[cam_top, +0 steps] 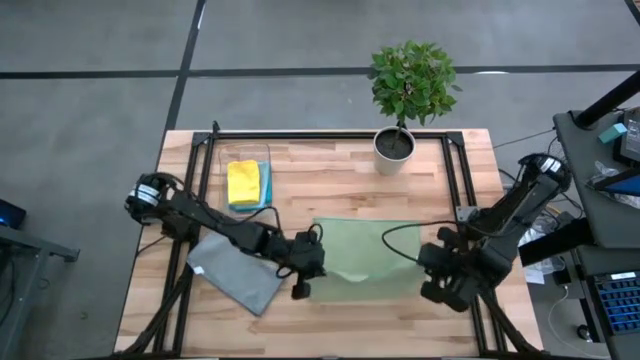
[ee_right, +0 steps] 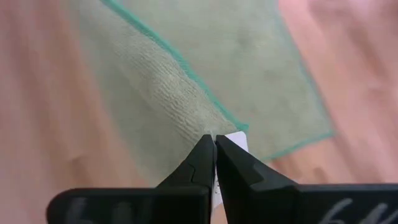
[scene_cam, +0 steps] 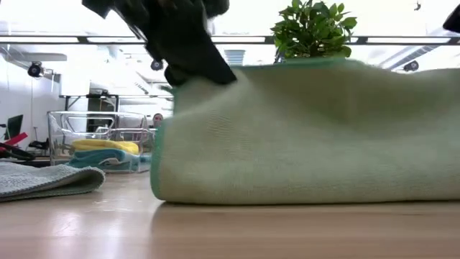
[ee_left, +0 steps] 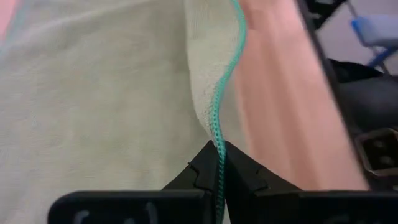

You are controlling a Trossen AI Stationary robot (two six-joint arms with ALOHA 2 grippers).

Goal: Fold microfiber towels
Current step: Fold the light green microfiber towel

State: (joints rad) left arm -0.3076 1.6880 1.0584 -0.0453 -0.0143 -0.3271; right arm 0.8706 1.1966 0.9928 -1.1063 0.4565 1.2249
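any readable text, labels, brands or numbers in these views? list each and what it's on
None readable.
White tag at the corner of the olive green towel, pinched by the right gripper: no print can be made out.
Left gripper, shut on the towel's teal edge: faint pale marks on the gripper body, too blurred to read.
Yellow towel, grey towel and plant pot: no lettering visible.

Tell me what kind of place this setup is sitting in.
Probably a robotics lab or workshop. The wooden table with a black frame stands on a grey concrete floor, a desk with cables and gear sits beside it, and the low view shows ceiling strip lights and a person far behind.
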